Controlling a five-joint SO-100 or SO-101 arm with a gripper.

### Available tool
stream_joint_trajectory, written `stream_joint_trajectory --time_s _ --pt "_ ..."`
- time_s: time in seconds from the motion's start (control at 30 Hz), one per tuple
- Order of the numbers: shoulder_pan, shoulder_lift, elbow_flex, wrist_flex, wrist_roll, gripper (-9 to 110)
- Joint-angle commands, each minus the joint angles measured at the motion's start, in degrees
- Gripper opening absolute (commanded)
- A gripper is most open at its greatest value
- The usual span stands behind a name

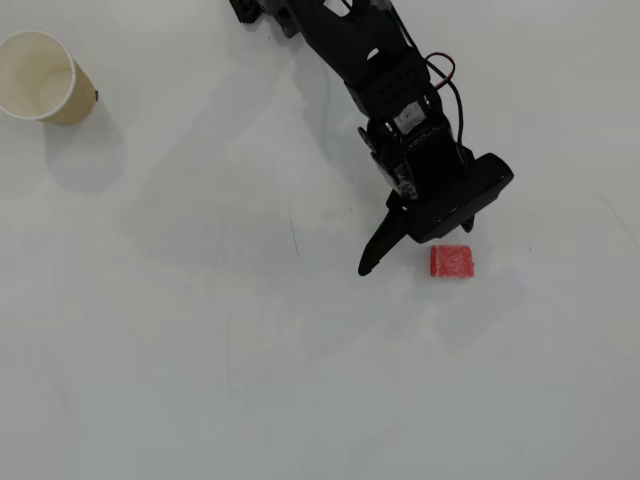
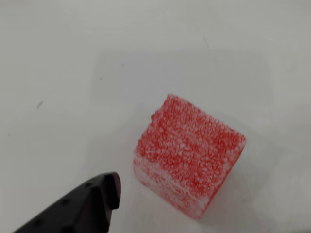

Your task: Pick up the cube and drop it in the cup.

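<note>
Item: cube (image 1: pixel 453 262), red, speckled, sponge-like. It lies flat on the white table (image 1: pixel 250 380), right of centre in the overhead view, free of any grip. In the wrist view it fills the lower middle (image 2: pixel 189 155).

Item: cup (image 1: pixel 40 78), cream paper, white inside, upright, far upper left of the overhead view, well apart from the cube.

Item: gripper (image 1: pixel 415 255), black, poised just beside and over the cube. One finger (image 1: pixel 380 245) shows to the cube's left, with another tip (image 2: pixel 92 201) in the wrist view. Jaws hold nothing; they are spread fully open.
</note>
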Motion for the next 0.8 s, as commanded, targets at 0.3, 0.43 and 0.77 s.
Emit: stream_joint_trajectory --time_s 0.3,0.43,0.77 --pt "1.32 -4.83 -12.74 -3.25 -0.79 73" --pt "1.85 -7.03 -14.77 -3.34 -0.88 73" --pt "1.93 -10.81 -17.49 -3.78 -0.88 73"
